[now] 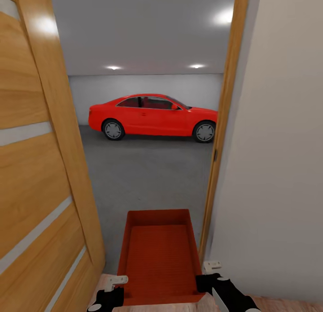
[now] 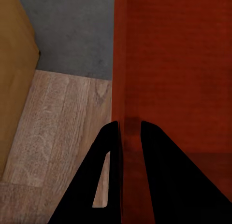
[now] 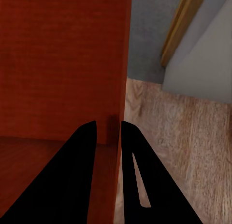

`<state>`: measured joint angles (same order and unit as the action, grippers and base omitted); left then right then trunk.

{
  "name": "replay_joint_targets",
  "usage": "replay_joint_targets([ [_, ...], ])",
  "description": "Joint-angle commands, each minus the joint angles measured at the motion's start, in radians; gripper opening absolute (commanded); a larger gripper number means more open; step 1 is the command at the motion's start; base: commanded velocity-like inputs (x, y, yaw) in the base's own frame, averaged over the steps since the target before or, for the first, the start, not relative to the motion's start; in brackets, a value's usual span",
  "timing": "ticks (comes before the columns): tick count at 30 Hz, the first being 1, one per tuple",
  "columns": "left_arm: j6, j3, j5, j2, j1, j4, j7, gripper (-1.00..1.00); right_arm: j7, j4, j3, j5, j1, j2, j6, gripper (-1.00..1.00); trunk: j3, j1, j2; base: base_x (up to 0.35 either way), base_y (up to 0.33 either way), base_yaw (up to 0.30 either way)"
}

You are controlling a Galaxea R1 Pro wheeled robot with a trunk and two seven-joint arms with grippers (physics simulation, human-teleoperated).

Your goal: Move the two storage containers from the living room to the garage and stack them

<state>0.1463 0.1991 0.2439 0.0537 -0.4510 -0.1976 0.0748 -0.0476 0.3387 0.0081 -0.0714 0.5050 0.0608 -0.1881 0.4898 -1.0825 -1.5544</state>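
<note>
One orange-red storage container [image 1: 158, 253] is held out in front of me in the doorway to the garage, its open top facing up toward the head camera. My left gripper [image 1: 117, 283] pinches its left wall [image 2: 126, 89], one black finger on each side. My right gripper [image 1: 205, 272] pinches its right wall [image 3: 118, 79] the same way. The far end of the container hangs over the dark grey garage floor [image 1: 148, 173], the near end over light wood planks [image 2: 63, 122].
An open wooden door [image 1: 40, 168] with pale glass strips stands close at the left. The wooden door frame [image 1: 222, 123] and a pale wall [image 1: 278, 168] are close at the right. A red car [image 1: 154, 116] is parked far inside against the back wall.
</note>
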Motion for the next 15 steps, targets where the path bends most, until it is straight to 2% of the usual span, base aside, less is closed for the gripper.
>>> replay_joint_targets([
  [1,0.003,0.005,0.003,-0.012,0.0,-0.002,0.008,-1.0,-0.004,0.002,-0.016,-0.007,0.001,-0.01,-0.007,-1.0,0.001,0.0,-0.001,0.038,0.08,-0.001],
  [15,0.004,0.005,0.003,-0.012,0.0,-0.002,0.008,-1.0,-0.003,0.002,-0.016,-0.007,0.001,-0.01,-0.007,-1.0,0.001,0.0,-0.001,0.058,0.068,0.0],
])
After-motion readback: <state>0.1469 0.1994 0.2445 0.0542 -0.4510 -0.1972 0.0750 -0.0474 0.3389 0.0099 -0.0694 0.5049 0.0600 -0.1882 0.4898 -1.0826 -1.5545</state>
